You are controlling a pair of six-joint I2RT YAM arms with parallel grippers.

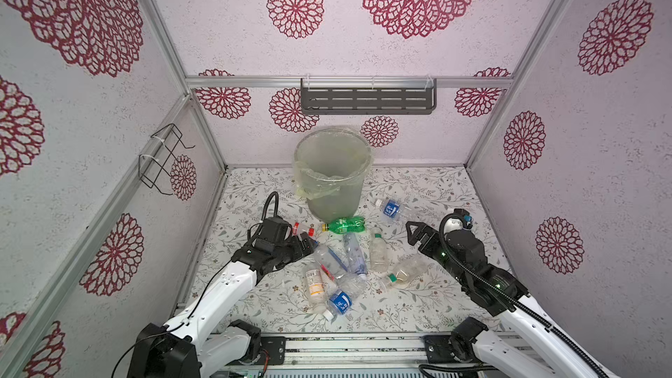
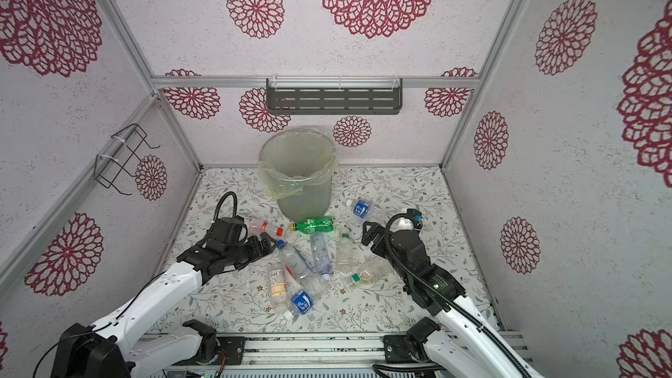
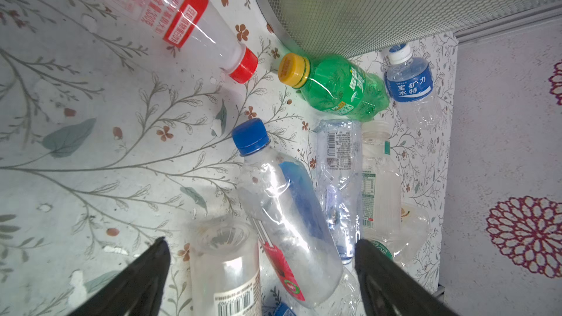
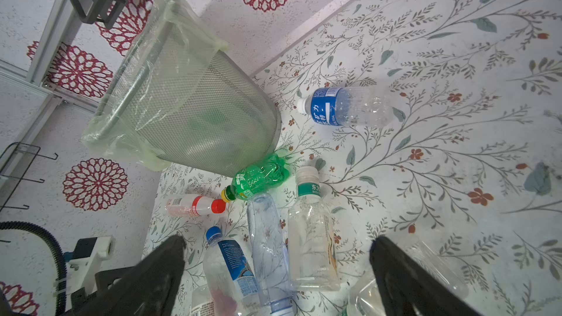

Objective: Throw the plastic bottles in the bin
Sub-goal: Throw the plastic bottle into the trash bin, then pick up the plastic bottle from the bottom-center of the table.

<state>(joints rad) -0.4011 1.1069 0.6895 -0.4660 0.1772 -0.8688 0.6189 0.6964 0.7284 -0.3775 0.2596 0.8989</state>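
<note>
Just at four o'clock from the open, empty left gripper [image 1: 307, 243] we find the blue-capped bottle [image 1: 329, 257], axis ten-to-four; right gripper [image 1: 414, 236], likewise open, stands farther.

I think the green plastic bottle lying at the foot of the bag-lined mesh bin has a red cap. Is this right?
Not quite. The green plastic bottle does lie at the foot of the bag-lined mesh bin, but its cap is yellow, not red; the left wrist view shows this clearly.
</note>
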